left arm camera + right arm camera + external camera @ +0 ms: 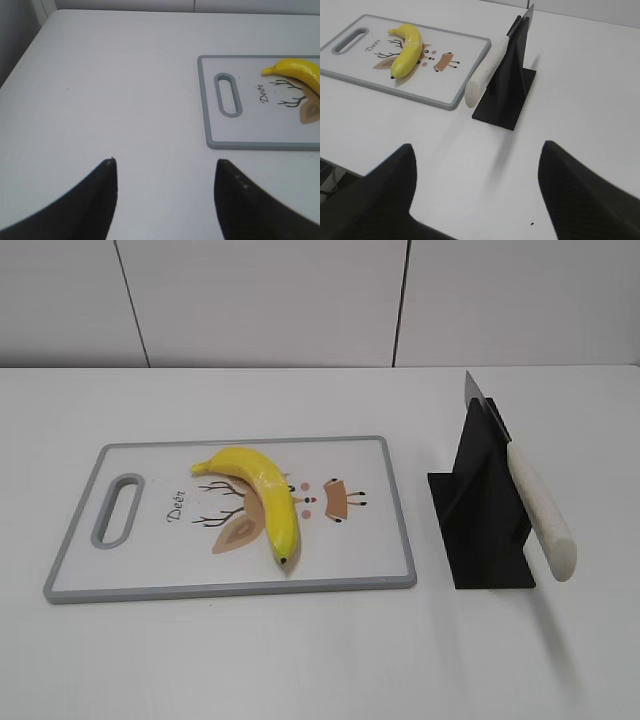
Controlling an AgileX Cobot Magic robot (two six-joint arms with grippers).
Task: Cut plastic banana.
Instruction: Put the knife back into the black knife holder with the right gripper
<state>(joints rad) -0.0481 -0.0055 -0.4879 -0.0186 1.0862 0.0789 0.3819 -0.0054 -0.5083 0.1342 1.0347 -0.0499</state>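
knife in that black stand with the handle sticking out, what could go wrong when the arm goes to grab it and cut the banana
The knife only leans in the black stand, handle overhanging its base, so a sideways pull by the right gripper might tip the stand. The banana is curved and lies loose on the cutting board; it could roll or slide under the blade. The board itself sits unclamped on the smooth table and may shift.

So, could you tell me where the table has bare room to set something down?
Bare table runs along the front, left of the cutting board, and behind it. The gap between board and knife stand is tight; the knife handle overhangs the stand's front right.
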